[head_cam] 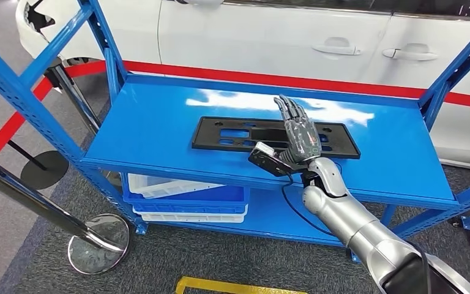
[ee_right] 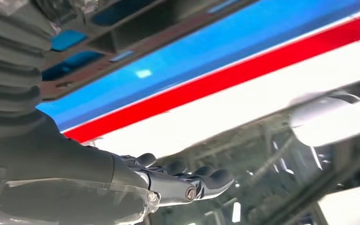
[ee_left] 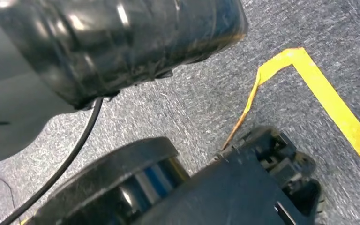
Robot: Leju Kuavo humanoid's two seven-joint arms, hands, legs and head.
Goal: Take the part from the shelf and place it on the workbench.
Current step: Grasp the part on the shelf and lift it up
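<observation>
Right robot hand [head_cam: 299,131], fingers straight and apart, empty, sits over the black part [head_cam: 238,133]; part's long axis runs crosswise on the shelf [head_cam: 159,122], mostly to hand's left.

Bright overhead glare, blurred wrist views

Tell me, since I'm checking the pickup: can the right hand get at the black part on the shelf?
Probably yes. The right hand hovers open directly over the black part, which lies flat on the blue shelf with nothing on top of it.
</observation>
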